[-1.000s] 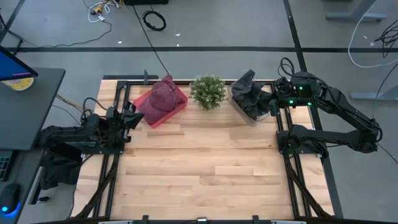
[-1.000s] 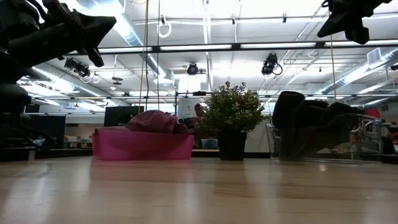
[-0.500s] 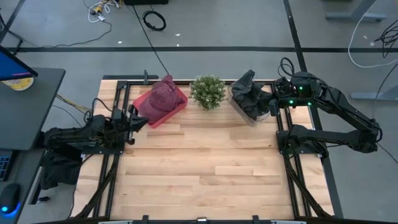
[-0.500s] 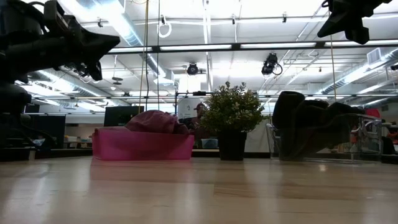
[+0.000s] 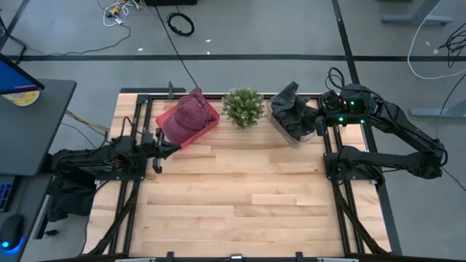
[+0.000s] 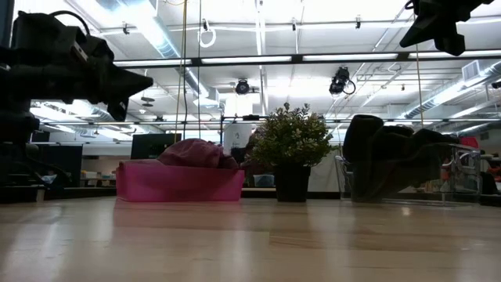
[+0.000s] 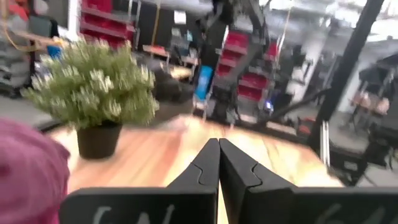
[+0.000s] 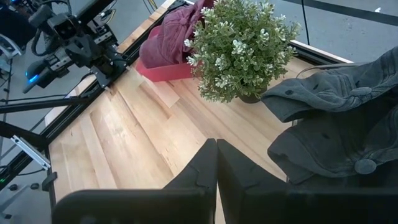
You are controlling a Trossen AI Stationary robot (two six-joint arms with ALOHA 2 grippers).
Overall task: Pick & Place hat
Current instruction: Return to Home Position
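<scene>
While L gripper [image 5: 173,148] hovers, plant [image 5: 243,107] flanks red bin [image 5: 210,124].

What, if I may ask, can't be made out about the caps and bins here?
1. Count of black caps: high and right wrist views show one dark heap in the transparent bin; folds hide it.
2. Floor of red bin: high view, red cap covers it.

- I see a wooden table [image 5: 233,196].
- Along its far edge sit a red bin [image 6: 178,184] at left, a potted plant [image 5: 243,107] in the middle, and a clear bin [image 5: 295,140] at right.
</scene>
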